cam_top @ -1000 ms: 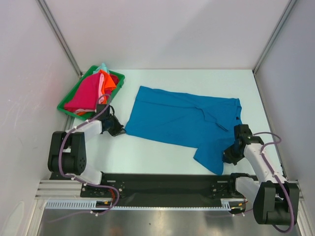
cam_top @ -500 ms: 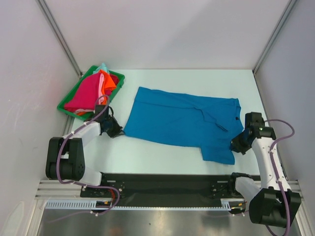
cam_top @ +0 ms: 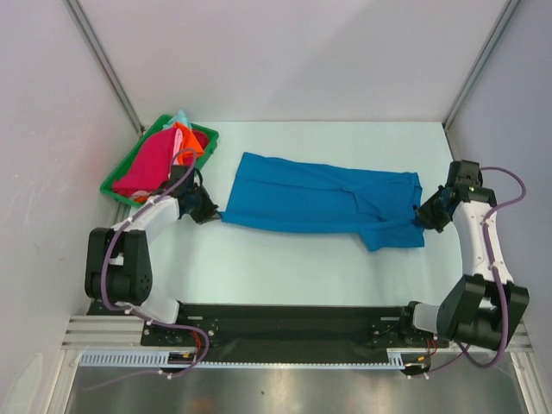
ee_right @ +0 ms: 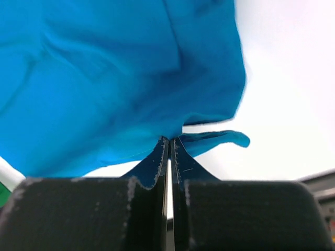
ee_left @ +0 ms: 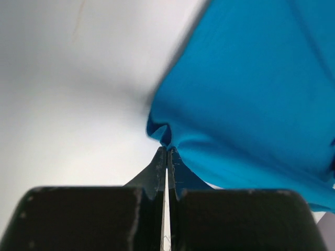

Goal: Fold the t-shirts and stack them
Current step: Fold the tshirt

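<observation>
Green tray (cam_top: 110,190), far left, holds a heaped magenta t-shirt (cam_top: 148,164) and an orange t-shirt (cam_top: 188,140); left gripper (cam_top: 213,212) and right gripper (cam_top: 422,216) each pinch one end of the blue t-shirt (cam_top: 302,198).

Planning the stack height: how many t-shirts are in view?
5: blue spread on the table; magenta, orange, pink and mint piled in the tray. More may be hidden.

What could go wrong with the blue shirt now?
The left end effector and right end effector each pinch only a small edge of the blue t-shirt, so it might slip out.
The cloth is bunched near the right end, so the fold may turn out crooked.
The left arm is close to the green tray and could bump it.
</observation>
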`<state>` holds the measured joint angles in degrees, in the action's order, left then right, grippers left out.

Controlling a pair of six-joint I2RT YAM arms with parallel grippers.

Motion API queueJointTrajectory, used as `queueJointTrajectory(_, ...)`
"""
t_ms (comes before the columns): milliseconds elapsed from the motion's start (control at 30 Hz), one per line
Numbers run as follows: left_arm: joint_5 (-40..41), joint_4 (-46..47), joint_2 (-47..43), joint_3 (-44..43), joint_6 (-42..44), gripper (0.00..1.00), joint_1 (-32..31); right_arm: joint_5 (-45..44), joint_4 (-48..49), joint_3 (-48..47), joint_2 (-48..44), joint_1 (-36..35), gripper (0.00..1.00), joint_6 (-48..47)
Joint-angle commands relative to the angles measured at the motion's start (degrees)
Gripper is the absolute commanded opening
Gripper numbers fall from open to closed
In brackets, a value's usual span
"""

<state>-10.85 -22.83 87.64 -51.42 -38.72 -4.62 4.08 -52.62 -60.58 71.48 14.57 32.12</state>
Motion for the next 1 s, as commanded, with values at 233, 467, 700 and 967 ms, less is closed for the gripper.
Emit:
queueJointTrajectory(233,0.5,-1.3,14.6,-21.8,0.9,0.0,-1.8,2.2,7.2,-15.2,17.1,0.5,0.0,-6.1)
queueJointTrajectory(467,0.6,-2.9,23.6,-31.0,0.5,0.0,-2.8,4.1,9.1,-20.4,25.5,0.7,0.0,-6.3)
queueJointTrajectory(700,1.4,-3.8,27.7,-35.5,-0.3,0.0,-2.8,6.4,8.8,-25.9,32.0,0.5,0.0,-7.3)
queueJointTrajectory(967,1.3,-4.2,30.3,-37.7,-1.1,0.01,-2.8,8.9,6.1,-32.1,39.3,0.2,0.01,-9.1)
